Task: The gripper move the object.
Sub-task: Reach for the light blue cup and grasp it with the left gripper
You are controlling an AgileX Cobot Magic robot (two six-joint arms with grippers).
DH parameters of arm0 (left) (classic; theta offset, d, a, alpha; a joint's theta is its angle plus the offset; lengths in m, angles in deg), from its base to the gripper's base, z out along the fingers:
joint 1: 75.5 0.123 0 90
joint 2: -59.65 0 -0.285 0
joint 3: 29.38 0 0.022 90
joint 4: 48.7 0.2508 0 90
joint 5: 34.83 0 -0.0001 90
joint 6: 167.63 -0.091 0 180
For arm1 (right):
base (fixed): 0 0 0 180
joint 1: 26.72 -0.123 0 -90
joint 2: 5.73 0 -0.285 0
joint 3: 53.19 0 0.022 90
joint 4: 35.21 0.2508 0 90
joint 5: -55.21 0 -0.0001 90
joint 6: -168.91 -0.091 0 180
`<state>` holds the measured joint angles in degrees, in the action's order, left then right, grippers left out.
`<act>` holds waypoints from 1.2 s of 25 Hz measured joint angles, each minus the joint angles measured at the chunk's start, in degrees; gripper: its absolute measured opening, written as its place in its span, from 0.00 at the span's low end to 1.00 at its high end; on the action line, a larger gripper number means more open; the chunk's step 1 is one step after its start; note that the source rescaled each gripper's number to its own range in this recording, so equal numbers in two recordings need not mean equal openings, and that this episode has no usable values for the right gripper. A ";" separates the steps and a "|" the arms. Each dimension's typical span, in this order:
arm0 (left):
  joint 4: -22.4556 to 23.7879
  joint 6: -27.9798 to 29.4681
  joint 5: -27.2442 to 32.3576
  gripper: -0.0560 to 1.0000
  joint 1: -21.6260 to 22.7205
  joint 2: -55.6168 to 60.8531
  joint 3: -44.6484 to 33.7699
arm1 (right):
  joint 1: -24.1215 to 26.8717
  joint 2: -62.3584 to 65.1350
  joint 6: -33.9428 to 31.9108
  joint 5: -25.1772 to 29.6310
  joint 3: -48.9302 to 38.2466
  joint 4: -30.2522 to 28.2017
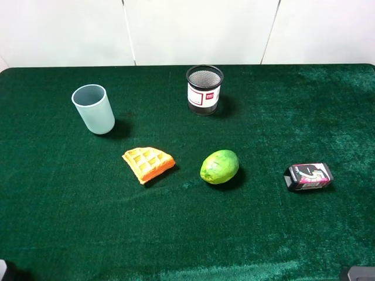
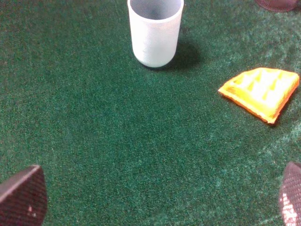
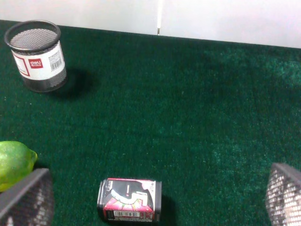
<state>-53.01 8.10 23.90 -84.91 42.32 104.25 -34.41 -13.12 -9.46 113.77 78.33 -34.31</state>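
Note:
The pale blue plastic cup [image 1: 94,109] stands upright on the green cloth at the back left. It also shows in the left wrist view [image 2: 155,30], well ahead of my left gripper [image 2: 157,200]. That gripper is open and empty, with only its dark fingertips [image 2: 21,197] in the frame. My right gripper [image 3: 155,197] is open and empty too, its mesh-patterned fingertips [image 3: 28,200] spread wide over the right side of the table. In the exterior high view only slivers of the arms show at the bottom corners.
A black wire-mesh pen holder [image 1: 204,89] with a white label stands at the back centre. An orange waffle piece [image 1: 147,163] and a green fruit [image 1: 220,167] lie mid-table. A small black and pink box [image 1: 309,177] lies on the right. A white wall borders the far edge.

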 joint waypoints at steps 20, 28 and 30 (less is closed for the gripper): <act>-0.06 -20.37 -16.93 1.00 0.00 -45.22 10.45 | 0.00 0.00 0.00 0.00 0.00 0.00; -0.08 -25.52 -17.31 1.00 -1.29 -61.00 19.07 | 0.00 0.00 0.00 0.00 0.00 0.05; -0.08 -26.72 -17.56 1.00 -2.18 -64.27 21.07 | 0.00 0.00 0.00 0.00 0.00 0.05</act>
<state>-53.08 -18.62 6.34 -87.09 -21.95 125.32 -34.41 -13.12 -9.46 113.77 78.33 -34.26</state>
